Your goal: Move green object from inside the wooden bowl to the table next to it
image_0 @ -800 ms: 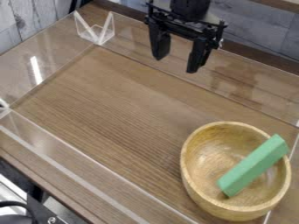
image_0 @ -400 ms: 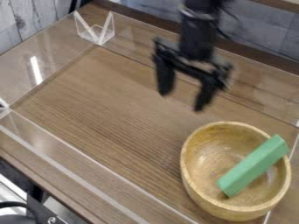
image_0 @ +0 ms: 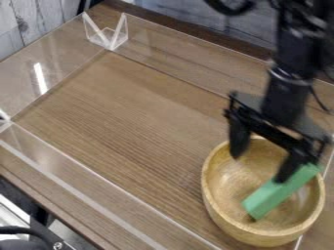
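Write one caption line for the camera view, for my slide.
Open hand poised over the wooden bowl, above the green object leaning inside.

**Open tool above the bowl**

The black tool (image_0: pixel 276 148) hangs over the wooden bowl (image_0: pixel 229 207), its two fingers spread wide and pointing down. The green object (image_0: pixel 279 190) lies slanted inside the bowl, leaning against the right rim. The bowl stands on the brown table (image_0: pixel 124 117).

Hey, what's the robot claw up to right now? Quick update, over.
Gripper open, pointing down above the wooden bowl. Green object lies inside the bowl, leaning on its rim, not gripped. Nothing in the way on the table.
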`<state>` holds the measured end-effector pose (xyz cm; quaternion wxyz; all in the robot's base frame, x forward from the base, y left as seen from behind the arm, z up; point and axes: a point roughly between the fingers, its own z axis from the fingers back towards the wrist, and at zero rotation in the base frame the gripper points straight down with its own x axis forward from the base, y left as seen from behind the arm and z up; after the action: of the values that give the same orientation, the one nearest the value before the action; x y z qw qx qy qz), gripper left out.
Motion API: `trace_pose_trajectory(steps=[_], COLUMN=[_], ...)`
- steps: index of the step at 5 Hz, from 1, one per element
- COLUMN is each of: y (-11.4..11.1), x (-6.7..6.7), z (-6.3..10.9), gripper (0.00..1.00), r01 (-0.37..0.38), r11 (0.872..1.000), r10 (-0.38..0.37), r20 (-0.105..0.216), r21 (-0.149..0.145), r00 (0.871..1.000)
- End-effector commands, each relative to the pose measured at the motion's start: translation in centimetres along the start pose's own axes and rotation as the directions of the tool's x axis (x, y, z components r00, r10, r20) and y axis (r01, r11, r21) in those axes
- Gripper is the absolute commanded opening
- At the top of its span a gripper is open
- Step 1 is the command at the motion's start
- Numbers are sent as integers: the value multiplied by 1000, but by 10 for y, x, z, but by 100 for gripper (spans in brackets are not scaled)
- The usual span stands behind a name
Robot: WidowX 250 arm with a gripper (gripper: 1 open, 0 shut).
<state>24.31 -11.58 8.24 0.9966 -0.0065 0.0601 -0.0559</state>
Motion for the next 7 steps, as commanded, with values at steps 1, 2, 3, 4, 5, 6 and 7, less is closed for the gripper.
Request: trace_pose_trajectory(steps=[1,2,3,4,5,6,7], y=[-16,-29,-37,-38,-40,-47,-54], x=[1,-3,-2,1,2,5,5], z=[-1,-20,-31,-30,-27,-21,-13], gripper=[100,100,100,100,100,100,100], r01=[-26,-3,20,45,66,169,269], r11=[1000,1000,1000,999,997,985,961], r10=[27,3,-20,-47,-70,-175,-276], r20=[70,89,130,159,183,209,239], r21=[-12,-7,6,18,28,45,60], r00=[997,996,991,986,981,962,931])
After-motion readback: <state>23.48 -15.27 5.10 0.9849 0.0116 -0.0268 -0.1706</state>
